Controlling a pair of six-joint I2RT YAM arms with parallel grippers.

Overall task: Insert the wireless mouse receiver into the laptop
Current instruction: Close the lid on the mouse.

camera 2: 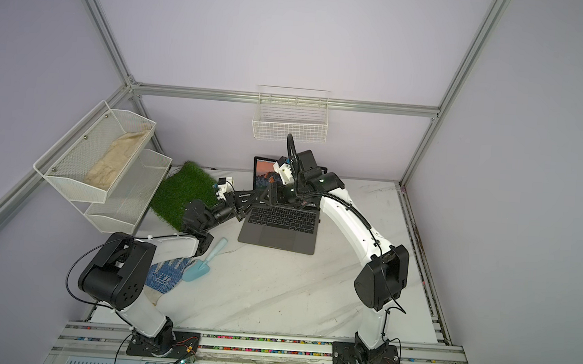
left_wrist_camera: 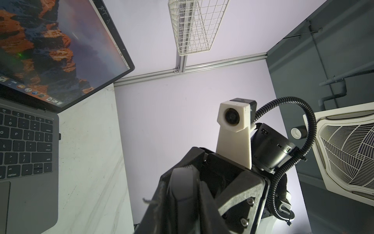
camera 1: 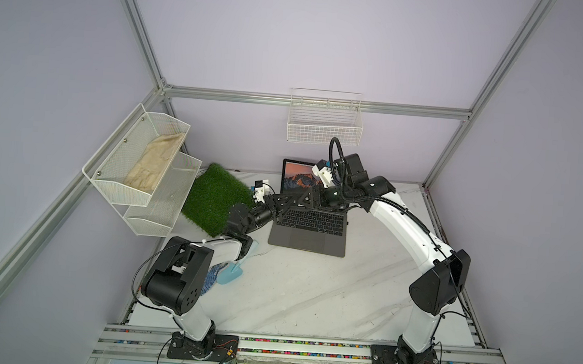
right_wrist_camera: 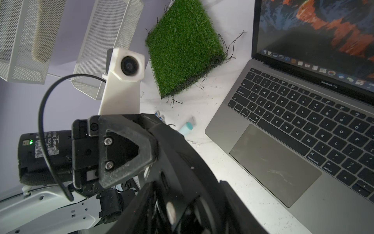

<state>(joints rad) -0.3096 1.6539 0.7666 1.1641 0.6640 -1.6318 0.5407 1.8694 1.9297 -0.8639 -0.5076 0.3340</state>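
- Wireless mouse receiver (left_wrist_camera: 60,136): dark stub touching the laptop (left_wrist_camera: 34,192)'s right edge, by the return key.
- Left gripper (camera 1: 290,204) clamped shut, contents hidden; right gripper (camera 1: 312,197) just beside it over the keyboard's rear, part open.
- Judgement: check the stub sits flush; push straight along the port, never sideways.

so the white marble-look table (camera 1: 309,298) has the open laptop (camera 1: 308,239) sitting toward the back, a square of fake grass (camera 1: 216,194) just to its left, and nearer the front on that same side a light blue plastic scoop (camera 2: 201,266) right beside a blue and white glove (camera 2: 165,276)
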